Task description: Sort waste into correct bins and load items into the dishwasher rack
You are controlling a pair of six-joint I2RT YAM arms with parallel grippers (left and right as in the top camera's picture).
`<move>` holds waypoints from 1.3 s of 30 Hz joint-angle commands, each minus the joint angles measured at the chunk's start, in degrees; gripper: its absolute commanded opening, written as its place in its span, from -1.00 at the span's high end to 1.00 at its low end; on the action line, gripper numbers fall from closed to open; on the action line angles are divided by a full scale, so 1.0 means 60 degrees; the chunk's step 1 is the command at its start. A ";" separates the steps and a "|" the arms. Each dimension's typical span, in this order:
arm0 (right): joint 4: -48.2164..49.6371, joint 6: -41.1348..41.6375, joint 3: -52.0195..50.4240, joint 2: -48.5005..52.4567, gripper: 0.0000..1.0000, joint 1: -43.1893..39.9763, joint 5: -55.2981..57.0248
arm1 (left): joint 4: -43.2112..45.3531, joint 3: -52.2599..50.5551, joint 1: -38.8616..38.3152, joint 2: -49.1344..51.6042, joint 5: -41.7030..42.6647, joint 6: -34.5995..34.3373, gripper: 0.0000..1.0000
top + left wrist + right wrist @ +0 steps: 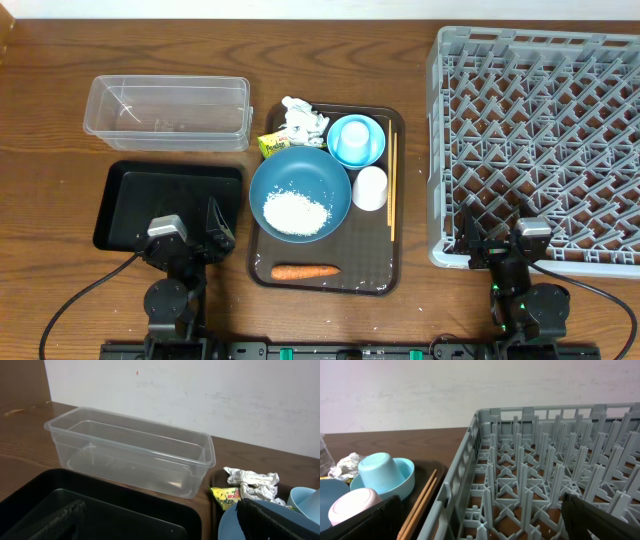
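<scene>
A wide blue bowl (pixel 300 180) holds white rice (pixel 296 212) on the brown serving tray (pixel 325 283). The tray also carries an orange carrot (pixel 305 271), tissue (pixel 303 122), a yellow-green wrapper (pixel 272 145), a light-blue cup (pixel 355 140), a white cup (pixel 370 187) and chopsticks (pixel 392 185). The clear tub (pixel 167 112) and black tray (pixel 165 205) lie at the left, both empty. The grey rack (pixel 540 140) fills the right. My left gripper (pixel 190 235) (pixel 160 525) is open over the black tray's near edge. My right gripper (pixel 505 240) (pixel 482 520) is open over the rack's near left corner.
The left wrist view shows the tub (pixel 135 455), tissue (pixel 252 482) and wrapper (pixel 227 497) ahead. The right wrist view shows the rack's pegs (pixel 545 460), the chopsticks (pixel 422 497) and both cups (pixel 382 475) to the left. A white wall stands behind the table.
</scene>
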 commanded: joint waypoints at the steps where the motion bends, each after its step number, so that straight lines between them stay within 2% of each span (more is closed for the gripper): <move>1: -0.0029 -0.0124 -0.0022 -0.0033 -0.98 -0.0178 0.0102 | -0.0208 -0.0280 -0.0047 -0.0055 -0.0015 0.0087 -0.94; 31: -0.0029 -0.0127 -0.0022 -0.0033 -0.99 -0.0178 0.0098 | -0.0204 -0.0280 -0.0047 -0.0055 -0.0015 0.0087 -0.94; 33: -0.0029 -0.0124 -0.0022 -0.0033 -0.99 -0.0178 0.0098 | -0.0157 -0.0277 -0.0051 -0.0055 0.0408 -0.0474 -0.94; 35: -0.0029 -0.0124 -0.0022 -0.0033 -0.99 -0.0178 0.0102 | -0.0219 -0.0277 -0.0051 -0.0055 0.1636 -0.1566 -0.95; 39: -0.0029 -0.0124 -0.0022 -0.0033 -0.99 -0.0178 0.0102 | -0.0007 -0.0277 -0.0051 -0.0040 0.2951 -0.3541 -0.94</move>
